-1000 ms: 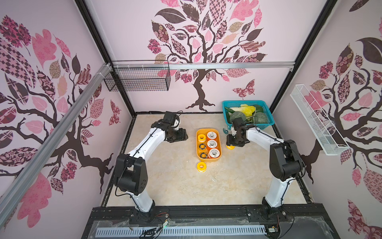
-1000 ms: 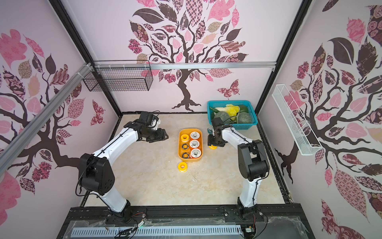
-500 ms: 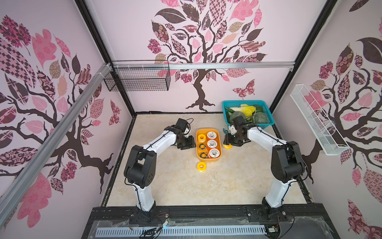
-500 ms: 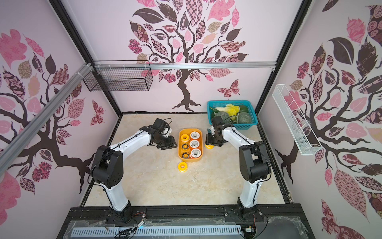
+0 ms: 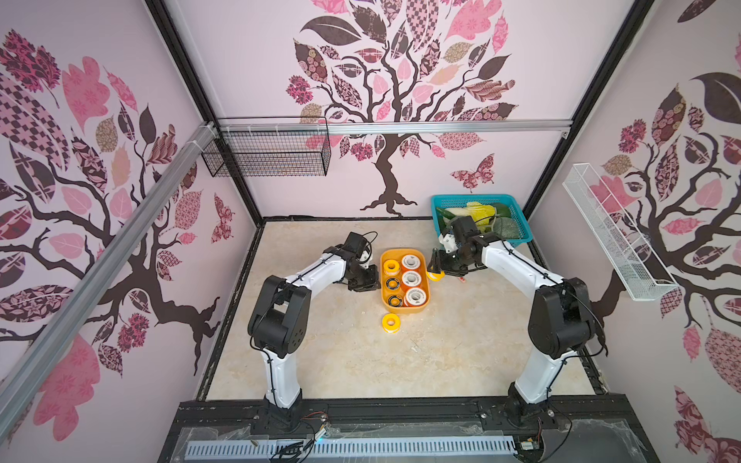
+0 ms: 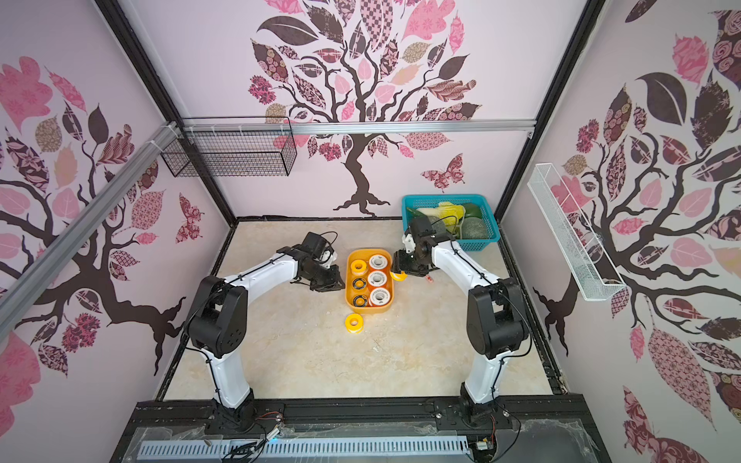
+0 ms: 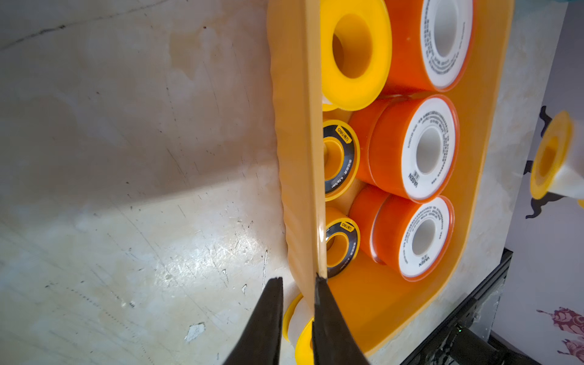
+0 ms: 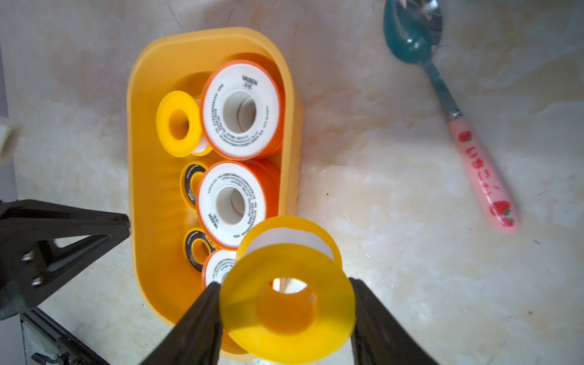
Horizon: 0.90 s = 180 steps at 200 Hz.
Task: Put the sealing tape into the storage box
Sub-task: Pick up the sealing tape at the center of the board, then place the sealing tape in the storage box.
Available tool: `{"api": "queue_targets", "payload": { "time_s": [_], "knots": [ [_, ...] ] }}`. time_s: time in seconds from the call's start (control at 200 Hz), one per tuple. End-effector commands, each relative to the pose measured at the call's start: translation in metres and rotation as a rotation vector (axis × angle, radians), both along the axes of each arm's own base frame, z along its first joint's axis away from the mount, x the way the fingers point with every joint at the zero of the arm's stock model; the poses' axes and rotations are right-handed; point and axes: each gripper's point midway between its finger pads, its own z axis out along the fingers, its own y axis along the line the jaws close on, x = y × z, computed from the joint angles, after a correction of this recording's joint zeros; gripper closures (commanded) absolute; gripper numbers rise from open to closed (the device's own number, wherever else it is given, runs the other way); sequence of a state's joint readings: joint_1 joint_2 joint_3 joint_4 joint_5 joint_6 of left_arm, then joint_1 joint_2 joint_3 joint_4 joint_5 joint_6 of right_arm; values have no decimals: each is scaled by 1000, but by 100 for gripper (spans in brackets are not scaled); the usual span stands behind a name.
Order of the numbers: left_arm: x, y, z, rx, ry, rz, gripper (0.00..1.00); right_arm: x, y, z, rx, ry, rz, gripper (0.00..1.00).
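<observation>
The yellow spool of sealing tape [image 8: 287, 303] sat in my right claw [image 8: 284, 284], the jaws spread about halfway and pressed on its flange edges. It hung just beside the long wall of the storage box [image 5: 404, 310], not yet over the inside. The box already held six spools that I could count: one yellow, two black-faced, three white-faced with orange rims. One more yellow spool [image 5: 391, 322] lay loose on the desk [image 5: 461, 360] near the box's end.

What had changed was on the other side. A second before, my left arm stood well back with its jaws wide. By this moment my left claw [image 7: 297, 281] had come in astride the opposite wall and narrowed to a slit. The inner finger touched the rim (whether the outer one had met the wall yet, I could not tell). I judged that as bracing the box for the drop. The pink-handled spoon [image 8: 483, 183] lay well apart.
</observation>
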State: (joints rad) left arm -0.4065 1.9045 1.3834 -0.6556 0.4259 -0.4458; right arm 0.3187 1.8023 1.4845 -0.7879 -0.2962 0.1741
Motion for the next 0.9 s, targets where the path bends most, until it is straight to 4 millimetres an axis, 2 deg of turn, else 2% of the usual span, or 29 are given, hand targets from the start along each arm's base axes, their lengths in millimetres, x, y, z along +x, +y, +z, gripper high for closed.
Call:
{"api": "queue_targets", "payload": {
  "time_s": [0.0,0.395,0.895],
  "knots": [
    [0,-6,-3,-34,5,-11,78,0,20,14,21,-19,55,38],
    [-1,-9,-3,-49,12,-17,80,3,72,12,6,-15,167,38],
    [-1,-7,-6,-36,23,-17,81,-2,116,-9,-31,22,270,38]
  ]
}}
